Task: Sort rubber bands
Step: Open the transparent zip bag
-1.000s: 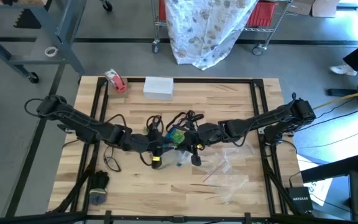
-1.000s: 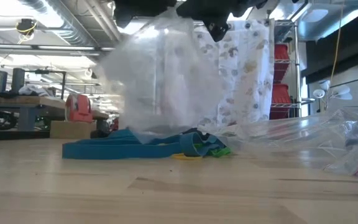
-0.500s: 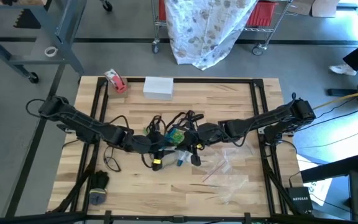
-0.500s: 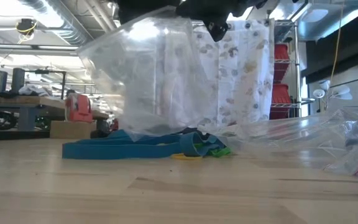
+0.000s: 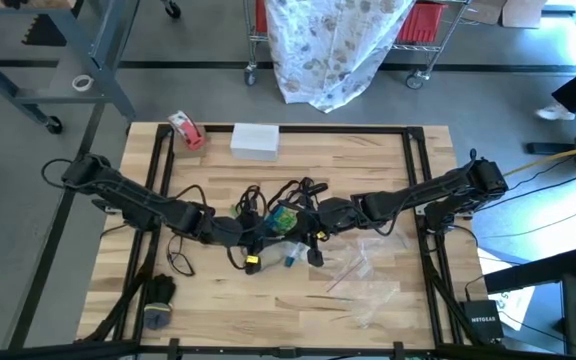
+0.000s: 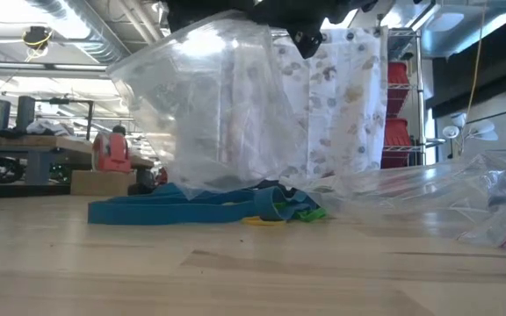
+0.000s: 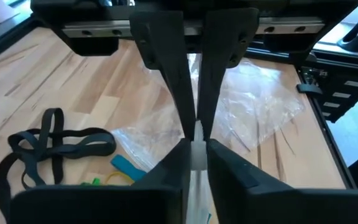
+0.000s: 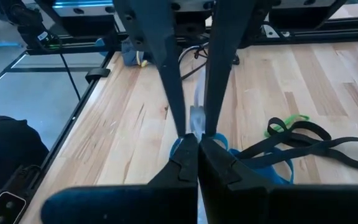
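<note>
Tangled rubber bands (image 5: 286, 205) on wood beneath both grippers, left gripper (image 7: 196, 134) and right gripper (image 8: 196, 127) each pinching clear bag (image 6: 222, 105).

Pale wood tabletop (image 5: 368, 160), matt; clear glossy plastic bag (image 6: 218, 105), crinkled

the rubber bands (image 5: 283, 205) lie in a heap in the middle of the table (image 5: 368, 160), under a plastic bag (image 6: 218, 105), with more bags (image 5: 368, 275) to the right, a tape roll (image 5: 186, 130) and a box (image 5: 255, 140) at the back edge.
</note>
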`<state>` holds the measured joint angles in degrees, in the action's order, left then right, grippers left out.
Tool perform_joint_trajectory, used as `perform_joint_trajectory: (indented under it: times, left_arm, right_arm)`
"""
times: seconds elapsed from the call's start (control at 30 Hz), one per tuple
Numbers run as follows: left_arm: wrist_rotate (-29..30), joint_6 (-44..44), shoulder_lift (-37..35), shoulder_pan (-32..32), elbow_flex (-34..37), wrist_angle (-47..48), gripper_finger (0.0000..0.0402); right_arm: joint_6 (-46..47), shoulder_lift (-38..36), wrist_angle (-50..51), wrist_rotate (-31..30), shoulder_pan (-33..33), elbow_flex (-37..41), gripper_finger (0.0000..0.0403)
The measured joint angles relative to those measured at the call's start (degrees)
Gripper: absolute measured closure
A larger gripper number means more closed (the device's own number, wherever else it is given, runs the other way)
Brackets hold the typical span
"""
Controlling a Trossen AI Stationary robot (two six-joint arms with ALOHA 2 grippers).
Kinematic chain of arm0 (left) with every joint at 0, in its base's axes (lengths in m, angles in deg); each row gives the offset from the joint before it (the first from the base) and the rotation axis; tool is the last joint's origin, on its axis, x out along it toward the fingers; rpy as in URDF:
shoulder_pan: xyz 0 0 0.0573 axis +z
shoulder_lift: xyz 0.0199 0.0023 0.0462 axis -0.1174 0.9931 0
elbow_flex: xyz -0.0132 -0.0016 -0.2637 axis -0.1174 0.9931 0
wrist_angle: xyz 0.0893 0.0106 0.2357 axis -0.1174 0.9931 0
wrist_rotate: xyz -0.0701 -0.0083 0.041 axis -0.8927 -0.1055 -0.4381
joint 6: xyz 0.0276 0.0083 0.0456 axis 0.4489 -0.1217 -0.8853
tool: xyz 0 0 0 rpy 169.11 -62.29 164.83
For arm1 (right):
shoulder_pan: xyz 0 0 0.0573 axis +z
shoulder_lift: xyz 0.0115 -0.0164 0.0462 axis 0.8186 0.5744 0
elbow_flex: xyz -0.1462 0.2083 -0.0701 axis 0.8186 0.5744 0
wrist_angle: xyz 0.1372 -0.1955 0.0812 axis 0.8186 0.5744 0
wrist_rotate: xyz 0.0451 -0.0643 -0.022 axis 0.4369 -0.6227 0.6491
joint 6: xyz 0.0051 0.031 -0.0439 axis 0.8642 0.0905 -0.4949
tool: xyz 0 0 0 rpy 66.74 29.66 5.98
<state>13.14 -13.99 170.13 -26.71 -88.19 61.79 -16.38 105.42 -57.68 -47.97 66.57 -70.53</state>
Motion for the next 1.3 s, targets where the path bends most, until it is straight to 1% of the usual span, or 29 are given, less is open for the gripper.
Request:
perform_joint_trajectory:
  times: [0.17,0.33,0.53,0.8,0.87,0.97,1.07,1.3]
  left_arm:
    - [0.13,0.04,-0.02,0.0,-0.04,1.08,0.0382]
    - [0.26,2.31,-0.11,-0.18,-0.13,2.77,0.0379]
    - [0.29,2.85,-0.11,-1.13,-0.13,5.04,0.0377]
    - [-0.26,6.87,-0.02,-1.83,0.07,10.46,0.0376]
    - [-0.05,7.18,-0.02,-1.79,0.07,10.55,0.0376]
    - [-0.07,6.86,-0.02,-1.81,0.07,9.52,0.0376]
    - [-0.07,6.14,0.0,-1.84,0.07,8.11,0.0376]
    - [-0.02,4.5,-0.02,-1.75,0.02,5.18,0.0376]
  right_arm:
    - [-0.02,0.0,0.03,-1.0,0.02,0.02,0.0403]
    - [-0.02,0.0,-0.01,-1.05,0.02,0.02,0.0403]
    - [-0.66,0.0,-0.41,-1.46,0.02,0.02,0.0403]
    - [-1.27,-0.94,-0.82,-1.48,0.02,0.02,0.0403]
    - [-0.01,-1.15,-0.92,-1.46,0.02,0.02,0.0403]
    - [4.6,-1.06,-0.64,-0.61,0.02,0.01,0.0398]
    - [4.67,-0.87,0.01,0.66,-0.01,0.02,0.0376]
    - [-0.15,-0.81,-0.2,1.12,0.02,0.02,0.0287]
